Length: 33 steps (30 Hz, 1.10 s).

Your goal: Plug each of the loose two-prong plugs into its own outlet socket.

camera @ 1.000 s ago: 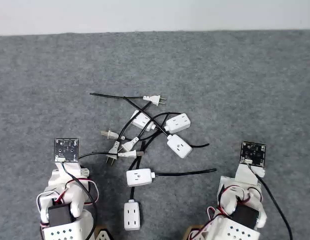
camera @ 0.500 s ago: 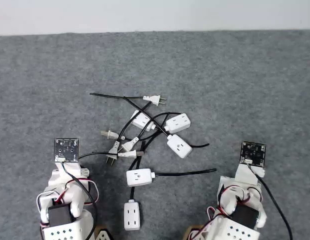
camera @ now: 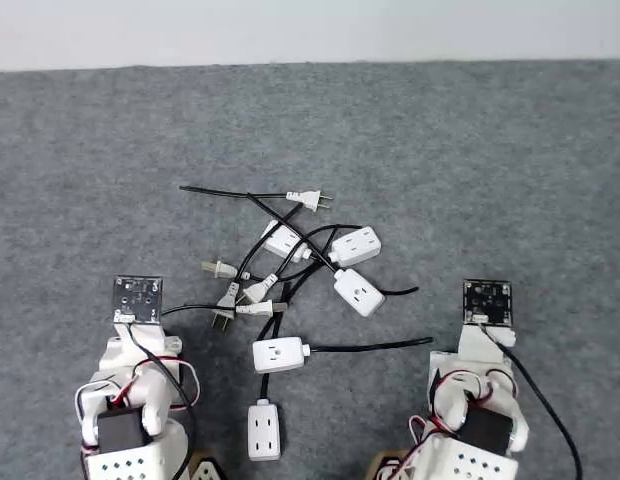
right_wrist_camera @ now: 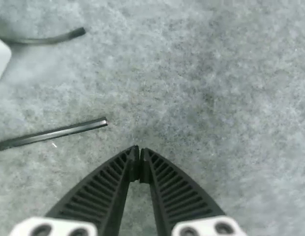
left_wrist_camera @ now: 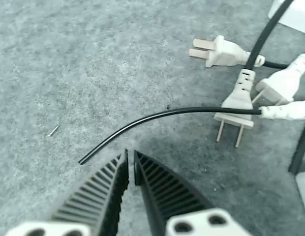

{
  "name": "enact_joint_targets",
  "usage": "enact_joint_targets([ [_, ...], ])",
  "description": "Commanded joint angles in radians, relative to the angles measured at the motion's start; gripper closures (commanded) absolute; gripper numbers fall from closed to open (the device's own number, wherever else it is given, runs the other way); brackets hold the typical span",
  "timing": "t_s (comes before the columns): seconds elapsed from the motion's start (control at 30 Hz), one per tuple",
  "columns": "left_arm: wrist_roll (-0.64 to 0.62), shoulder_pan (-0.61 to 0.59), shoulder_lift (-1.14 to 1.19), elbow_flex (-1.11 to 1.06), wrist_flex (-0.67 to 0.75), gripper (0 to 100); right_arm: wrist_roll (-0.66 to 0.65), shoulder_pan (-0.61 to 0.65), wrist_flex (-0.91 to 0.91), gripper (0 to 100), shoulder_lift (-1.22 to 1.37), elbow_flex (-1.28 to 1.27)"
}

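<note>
Left gripper [left_wrist_camera: 130, 156]: black ribbed jaws drawn together with a hairline gap at the tips, holding nothing; poised over the grey felt-like table mat [left_wrist_camera: 69, 59]. Just ahead of its tips: cut end of a thin black cable [left_wrist_camera: 142, 119], which runs on across the body of a white flat-bladed two-prong plug [left_wrist_camera: 234, 104]; that plug's prongs point back toward the gripper; further white plugs [left_wrist_camera: 222, 50] lie loose just beyond, cords crossing. Right gripper [right_wrist_camera: 139, 150]: jaws closed tip to tip, empty; a second loose black cable end [right_wrist_camera: 59, 130] near, ahead of the tips. White rectangular outlet sockets [camera: 280, 353]: five, scattered ahead of and between the two arms, apart from either gripper.
</note>
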State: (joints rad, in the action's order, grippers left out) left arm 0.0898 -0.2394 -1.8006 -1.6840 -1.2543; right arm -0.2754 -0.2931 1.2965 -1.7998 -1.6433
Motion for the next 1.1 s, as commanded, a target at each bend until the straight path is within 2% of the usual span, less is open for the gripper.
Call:
enact_joint_targets([
  [0.0,0.011,-0.005,-0.012,0.119,0.006,98,-0.184,0.039,-0.039,99.0,-0.015,0.077],
  [0.07,0.020,0.012,-0.012,0.148,-0.002,98,-0.193,0.064,-0.067,99.0,-0.015,0.080],
  [0.2,0.180,0.087,-0.008,0.194,-0.028,99,-0.091,0.070,-0.110,99.0,-0.015,0.101],
  [0.23,0.187,0.110,-0.008,0.205,-0.020,99,-0.077,0.065,-0.104,99.0,-0.015,0.107],
  [0.4,0.094,0.126,0.029,0.338,-0.048,99,-0.078,0.064,-0.074,99.0,-0.013,0.101],
  [0.53,0.086,0.127,0.275,0.599,-0.109,98,-0.078,0.033,-0.079,99.0,-0.013,0.097],
  [0.6,0.026,0.126,0.486,0.785,-0.167,98,-0.078,0.024,-0.079,99.0,-0.013,0.097],
  [0.7,-0.115,0.135,0.815,1.124,-0.348,98,-0.078,0.022,-0.081,99.0,-0.013,0.097],
  [0.77,-0.206,0.196,1.000,1.346,-0.491,98,-0.078,0.022,-0.081,99.0,-0.013,0.095],
  [0.8,-0.255,0.238,1.076,1.429,-0.511,98,-0.078,0.022,-0.081,99.0,-0.013,0.095],
  [0.9,-0.370,0.322,1.172,1.463,-0.500,98,-0.078,0.021,-0.081,99.0,-0.013,0.095],
  [1.07,-0.463,0.575,1.232,1.323,-0.431,98,-0.078,-0.018,-0.093,99.0,-0.015,0.095],
])
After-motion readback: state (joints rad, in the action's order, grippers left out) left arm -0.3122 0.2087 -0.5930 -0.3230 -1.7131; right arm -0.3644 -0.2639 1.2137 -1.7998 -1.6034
